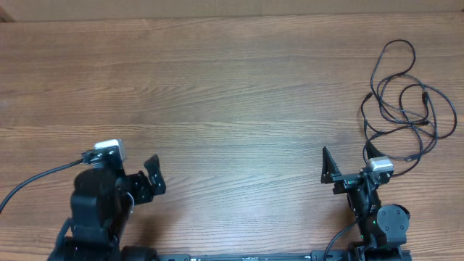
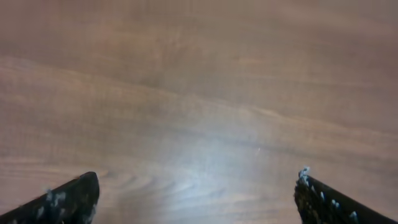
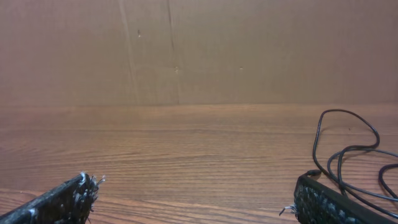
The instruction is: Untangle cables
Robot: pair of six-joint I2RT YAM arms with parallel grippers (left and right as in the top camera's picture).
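The cables point(image 1: 403, 101) are thin black cords lying in a tangled loop pile on the wooden table at the far right. Part of the pile shows at the right edge of the right wrist view point(image 3: 348, 149). My right gripper point(image 1: 349, 161) is open and empty, just in front of and left of the pile; in its wrist view point(image 3: 194, 196) its right finger sits next to the nearest cable loops. My left gripper point(image 1: 141, 180) is open and empty at the near left, far from the cables. Its wrist view point(image 2: 198, 190) shows only bare wood between the fingers.
The wooden table point(image 1: 217, 94) stretches between the two arms. A brown cardboard wall point(image 3: 186, 50) stands along the far edge. A thick black arm cable point(image 1: 36, 177) trails off to the left of the left arm.
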